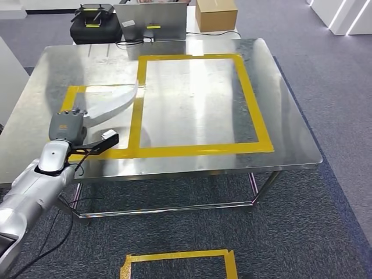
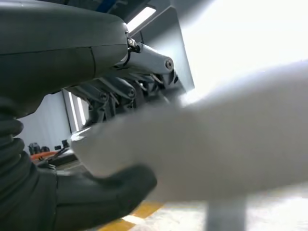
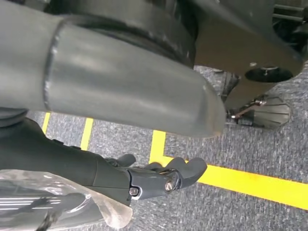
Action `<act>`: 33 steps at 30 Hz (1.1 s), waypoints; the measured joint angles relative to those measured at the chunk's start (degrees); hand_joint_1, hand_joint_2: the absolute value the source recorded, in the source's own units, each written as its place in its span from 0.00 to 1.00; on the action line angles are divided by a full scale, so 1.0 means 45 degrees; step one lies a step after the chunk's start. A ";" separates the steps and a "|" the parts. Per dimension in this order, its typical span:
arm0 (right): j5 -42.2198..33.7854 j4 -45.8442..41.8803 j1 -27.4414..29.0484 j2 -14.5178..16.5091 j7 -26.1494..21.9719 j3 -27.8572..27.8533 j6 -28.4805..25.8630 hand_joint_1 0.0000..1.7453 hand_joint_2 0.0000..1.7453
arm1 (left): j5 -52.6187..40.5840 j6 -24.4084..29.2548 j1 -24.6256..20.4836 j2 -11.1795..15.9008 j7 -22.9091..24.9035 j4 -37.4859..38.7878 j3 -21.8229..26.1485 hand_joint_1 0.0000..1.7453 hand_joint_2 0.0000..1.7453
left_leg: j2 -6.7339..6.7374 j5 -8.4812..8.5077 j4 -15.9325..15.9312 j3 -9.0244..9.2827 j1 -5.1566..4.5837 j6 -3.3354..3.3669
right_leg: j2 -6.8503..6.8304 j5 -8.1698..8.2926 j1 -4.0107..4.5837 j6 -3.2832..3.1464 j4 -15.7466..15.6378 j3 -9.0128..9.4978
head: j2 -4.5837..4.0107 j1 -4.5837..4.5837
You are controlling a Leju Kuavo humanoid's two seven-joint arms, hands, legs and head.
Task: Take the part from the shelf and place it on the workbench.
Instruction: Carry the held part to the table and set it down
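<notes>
This looks like a robot test lab or demo room set up in an office-type building. A bare steel desk (image 1: 281, 145) on a tubular metal frame stands on grey carpet (image 1: 333, 70), and yellow tape (image 1: 250, 99) marks out squares on the desk top. More yellow tape (image 1: 179, 257) frames a spot on the carpet in front of it. At the far edge of the desk stand an open laptop (image 1: 151, 22), a black case (image 1: 94, 26) with a controller on it, and a cardboard box (image 1: 215, 14). White panels with strip lights (image 1: 346, 14) line the far corner, possibly display walls, though they are cut off at the edge.
</notes>
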 joint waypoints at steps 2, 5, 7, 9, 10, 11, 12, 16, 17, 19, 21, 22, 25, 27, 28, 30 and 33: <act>-0.0015 0.0000 -0.0001 0.0000 -0.0004 0.0002 -0.0002 0.00 0.00 | -0.0001 0.0046 0.0012 -0.0025 -0.0005 0.0001 0.0024 0.00 1.00 | 0.0014 0.0021 -0.0022 0.0006 0.0018 0.0083 | -0.0014 -0.0769 -0.0024 0.0100 0.1465 -0.0678 | -0.0001 0.0065; -0.0029 0.0000 0.0029 0.0000 0.0000 0.0004 0.0000 0.00 0.00 | -0.0005 0.0057 0.0065 -0.0047 -0.0005 0.0004 0.0027 0.00 0.25 | 0.0016 0.0020 -0.0016 0.0000 0.0013 0.0097 | -0.0024 -0.1262 -0.0035 0.0169 0.3174 -0.1467 | -0.0001 0.0088; -0.0030 0.0000 0.0028 0.0000 0.0000 0.0004 0.0001 0.00 0.00 | -0.0004 0.0058 0.0078 -0.0058 -0.0005 0.0004 0.0028 0.00 0.00 | 0.0007 0.0016 -0.0012 0.0010 0.0013 0.0091 | -0.0028 -0.0784 -0.0035 0.0149 0.2575 -0.1167 | -0.0001 0.0088; -0.0030 0.0000 0.0000 0.0000 -0.0002 0.0004 -0.0001 0.00 0.00 | 0.0010 0.0080 0.0070 -0.0075 -0.0011 0.0001 0.0033 0.00 0.00 | -0.0001 -0.0007 -0.0001 0.0024 0.0003 0.0054 | -0.0045 -0.0127 -0.0030 0.0078 0.0986 -0.0357 | -0.0001 0.0090; -0.0032 0.0000 -0.0016 0.0000 -0.0004 0.0004 -0.0002 0.00 0.00 | 0.0026 0.0108 0.0061 -0.0078 -0.0024 0.0000 0.0039 0.00 0.00 | -0.0004 -0.0025 0.0024 0.0012 -0.0022 0.0014 | -0.0046 0.0099 -0.0022 0.0024 0.0214 0.0062 | -0.0001 0.0086; -0.0034 0.0000 -0.0027 0.0000 -0.0006 0.0004 -0.0002 0.00 0.00 | 0.0062 0.0151 0.0054 -0.0080 -0.0063 -0.0001 0.0046 0.00 0.00 | -0.0005 -0.0029 0.0035 -0.0004 -0.0045 -0.0042 | -0.0047 0.0191 -0.0011 -0.0030 -0.0276 0.0332 | -0.0001 0.0083; -0.0038 0.0000 -0.0025 0.0000 -0.0006 0.0004 -0.0002 0.00 0.00 | 0.0124 0.0207 0.0054 -0.0081 -0.0129 -0.0004 0.0055 0.00 0.00 | -0.0005 -0.0021 0.0034 -0.0023 -0.0064 -0.0102 | -0.0043 0.0169 0.0008 -0.0088 -0.0470 0.0449 | -0.0001 0.0081; -0.0072 0.0000 0.0004 0.0001 -0.0028 0.0000 -0.0018 0.00 0.00 | 0.0533 0.0553 0.0177 -0.0115 -0.0491 -0.0224 0.0119 0.00 0.00 | -0.0006 -0.0361 0.0398 -0.0154 -0.0030 -0.0350 | -0.0063 0.0323 -0.0015 -0.0393 -0.0596 0.0506 | 0.0000 0.0052; -0.0092 0.0000 -0.0003 0.0002 -0.0039 -0.0001 -0.0023 0.00 0.00 | 0.0691 0.0673 0.0256 -0.0112 -0.0599 -0.0362 0.0151 0.00 0.00 | -0.0005 -0.0751 0.0946 -0.0344 -0.0022 -0.0404 | -0.0067 0.0370 -0.0034 -0.0453 -0.0623 0.0514 | 0.0000 0.0027; -0.0158 0.0000 0.0005 0.0005 -0.0053 -0.0001 -0.0023 0.00 0.00 | 0.1157 0.0891 0.0553 -0.0103 -0.0889 -0.0773 0.0240 0.00 0.00 | -0.0004 -0.1664 0.2572 -0.0930 -0.0018 -0.0470 | -0.0053 0.0384 -0.0026 -0.0487 -0.0622 0.0504 | -0.0001 -0.0006; -0.0225 0.0000 0.0037 0.0005 -0.0055 -0.0002 -0.0032 0.00 0.00 | 0.1693 0.0984 0.1119 -0.0091 -0.1166 -0.1480 0.0374 0.00 0.00 | -0.0003 -0.1965 0.3513 -0.1225 -0.0019 -0.0485 | -0.0040 0.0388 -0.0018 -0.0491 -0.0616 0.0497 | -0.0001 -0.0009; -0.0246 0.0000 0.0048 0.0005 -0.0056 -0.0004 -0.0038 0.00 0.00 | 0.1898 0.0991 0.1419 -0.0084 -0.1254 -0.1884 0.0439 0.00 0.00 | -0.0003 -0.1757 0.3289 -0.1064 -0.0019 -0.0465 | -0.0033 0.0392 -0.0016 -0.0490 -0.0607 0.0492 | -0.0001 -0.0011; -0.0266 0.0000 0.0032 0.0012 -0.0064 -0.0007 -0.0046 0.00 0.00 | 0.2154 0.0985 0.1949 -0.0062 -0.1361 -0.2892 0.0600 0.00 0.00 | -0.0007 -0.0661 0.0812 0.0228 -0.0042 -0.0325 | -0.0032 0.0421 0.0018 -0.0441 -0.0543 0.0450 | 0.0000 -0.0010; -0.0269 0.0000 0.0015 0.0019 -0.0073 -0.0010 -0.0046 0.00 0.00 | 0.2200 0.0981 0.2078 -0.0027 -0.1372 -0.3342 0.0704 0.00 0.00 | -0.0015 -0.0429 -0.0002 0.0591 -0.0089 -0.0240 | -0.0037 0.0492 0.0051 -0.0325 -0.0512 0.0380 | 0.0000 -0.0004; -0.0271 0.0000 0.0019 0.0023 -0.0075 -0.0011 -0.0046 0.00 0.00 | 0.2216 0.0980 0.2136 -0.0007 -0.1380 -0.3508 0.0737 0.00 0.00 | -0.0017 -0.0389 -0.0015 0.0572 -0.0117 -0.0198 | -0.0036 0.0542 0.0058 -0.0248 -0.0515 0.0352 | 0.0000 -0.0001; -0.0290 0.0000 0.0041 0.0026 -0.0074 -0.0013 -0.0057 0.00 0.00 | 0.2536 0.1081 0.2346 0.0007 -0.1598 -0.3866 0.0811 0.00 0.00 | 0.0005 -0.0235 -0.0069 0.0507 -0.0091 -0.0051 | -0.0033 0.0496 0.0036 -0.0095 -0.0481 0.0272 | -0.0001 0.0005; -0.0355 0.0000 0.0046 0.0027 -0.0046 -0.0040 -0.0133 0.00 0.00 | 0.4093 0.1734 0.3585 0.0007 -0.2511 -0.5444 0.1230 0.00 0.00 | 0.0133 0.0020 -0.0157 0.0321 -0.0036 0.0162 | -0.0045 -0.0765 -0.0014 0.0103 0.0868 -0.0236 | -0.0001 0.0064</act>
